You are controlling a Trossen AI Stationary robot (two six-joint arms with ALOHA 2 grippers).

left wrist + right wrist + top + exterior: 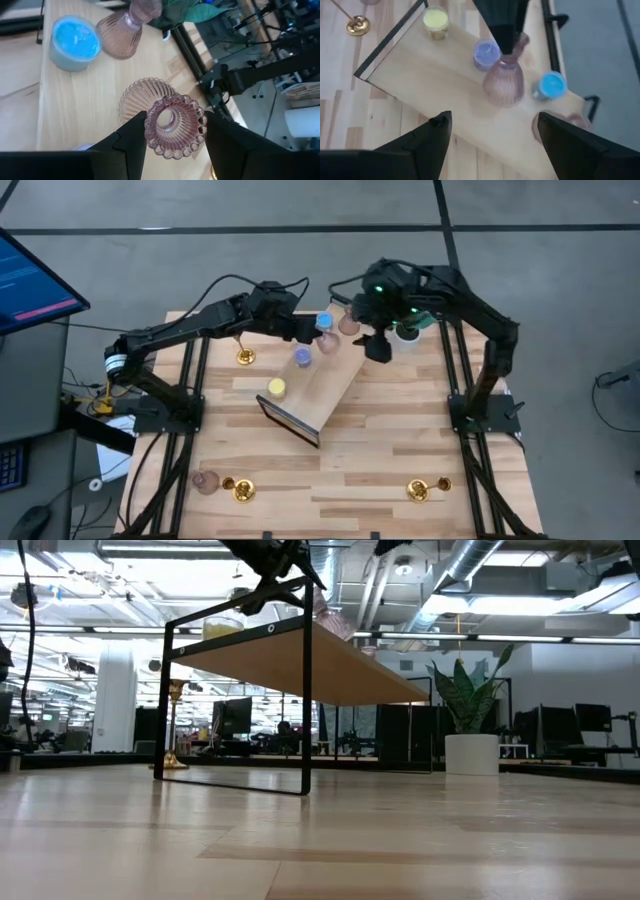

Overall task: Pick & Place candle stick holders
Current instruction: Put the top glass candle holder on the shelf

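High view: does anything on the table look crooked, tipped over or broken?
The wooden shelf sits slantwise, not lined up with the edges of the table. The gold holder near the front right corner might be lying on its side, but I cannot tell. Nothing looks spilled or broken.

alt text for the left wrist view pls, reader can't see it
The left gripper is closed around the ribbed neck of a dusty-pink candle stick holder in the air above a light wooden shelf board. Beyond it on the board stand a round blue holder and a second pink holder; green plant leaves show behind.
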